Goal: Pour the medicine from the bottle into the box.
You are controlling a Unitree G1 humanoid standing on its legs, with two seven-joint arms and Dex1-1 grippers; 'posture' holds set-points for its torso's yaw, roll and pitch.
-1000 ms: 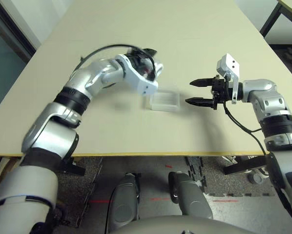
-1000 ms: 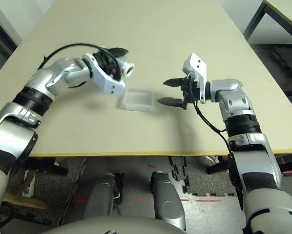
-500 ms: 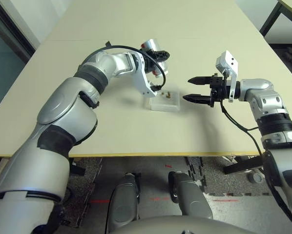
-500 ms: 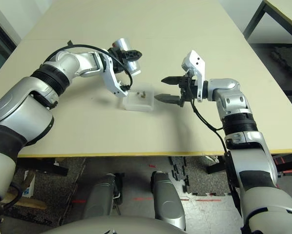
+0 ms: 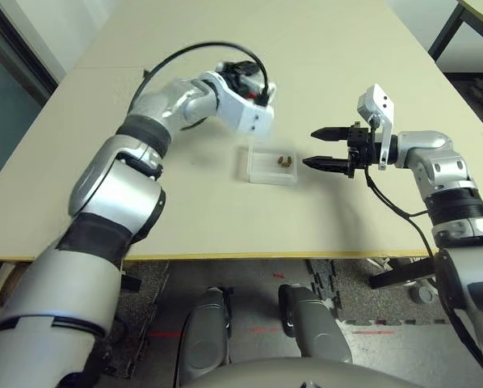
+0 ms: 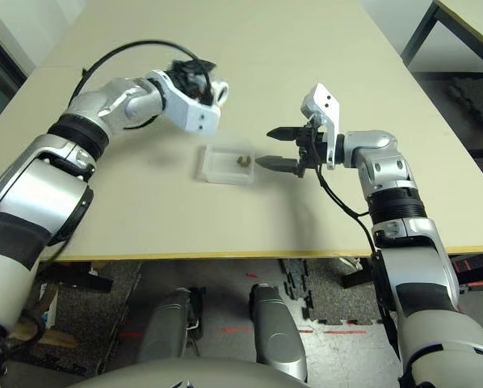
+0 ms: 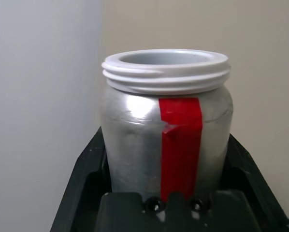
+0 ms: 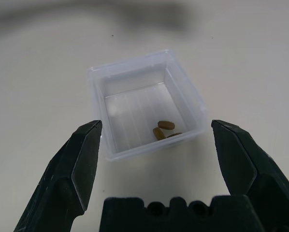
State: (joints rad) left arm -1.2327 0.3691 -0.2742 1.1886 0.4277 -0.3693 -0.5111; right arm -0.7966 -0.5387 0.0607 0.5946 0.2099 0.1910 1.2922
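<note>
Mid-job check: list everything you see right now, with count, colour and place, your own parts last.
box: one, clear whitish, on the table between the two tools.
medicine: at least two brownish-gold pills, possibly a third at the wall, inside the box near the side facing the right tool.
bottle: one, silver-grey with a red stripe, uncapped, held in the left tool.
table: one, beige.
left tool: black fingers, shut on the bottle, behind the box.
right tool: black fingers, open, facing the box.
</note>
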